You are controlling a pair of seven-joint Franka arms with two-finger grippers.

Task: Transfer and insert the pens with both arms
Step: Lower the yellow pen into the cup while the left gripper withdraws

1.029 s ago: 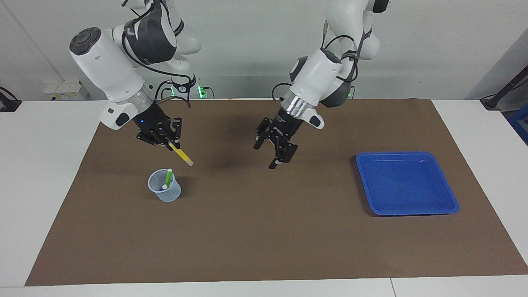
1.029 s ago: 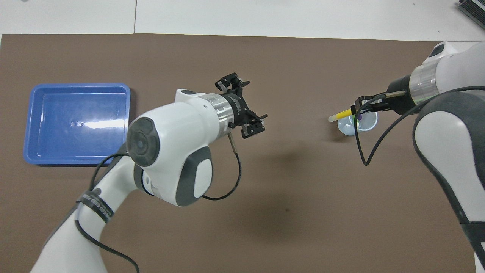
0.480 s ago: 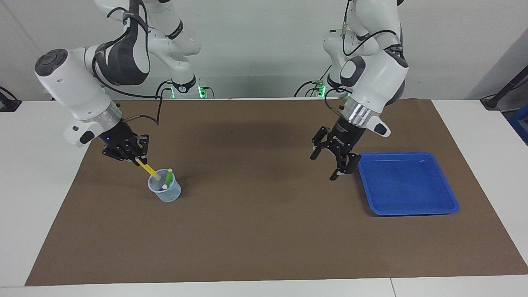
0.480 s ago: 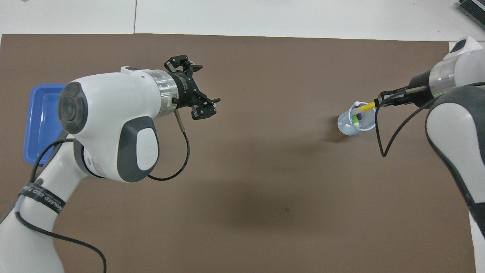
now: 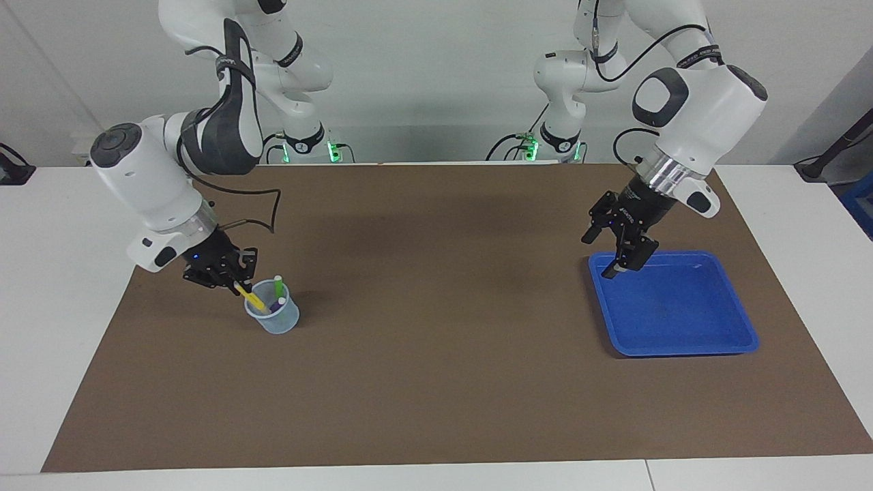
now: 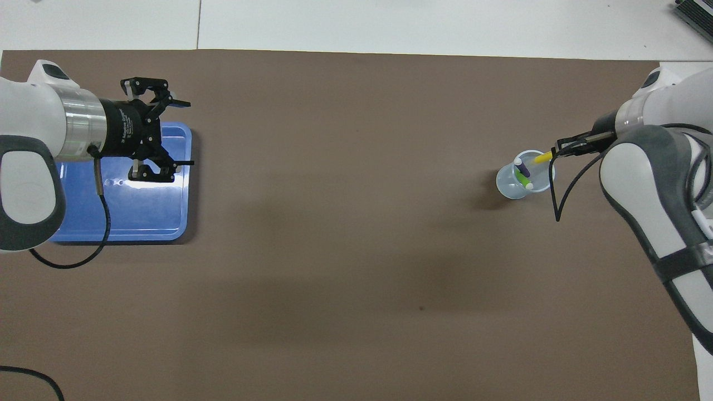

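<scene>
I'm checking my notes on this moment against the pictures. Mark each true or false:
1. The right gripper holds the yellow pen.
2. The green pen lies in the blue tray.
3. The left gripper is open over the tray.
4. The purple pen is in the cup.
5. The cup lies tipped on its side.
1. True. The right gripper is shut on the slim yellow marker pen, whose lower end is inside the clear plastic cup.
2. False. The green marker pen stands in the cup; the shallow blue plastic tray holds no pen.
3. True. The left gripper is open over the tray's corner.
4. True. The purple marker pen is in the cup.
5. False. The cup stands upright on the brown mat.
</scene>
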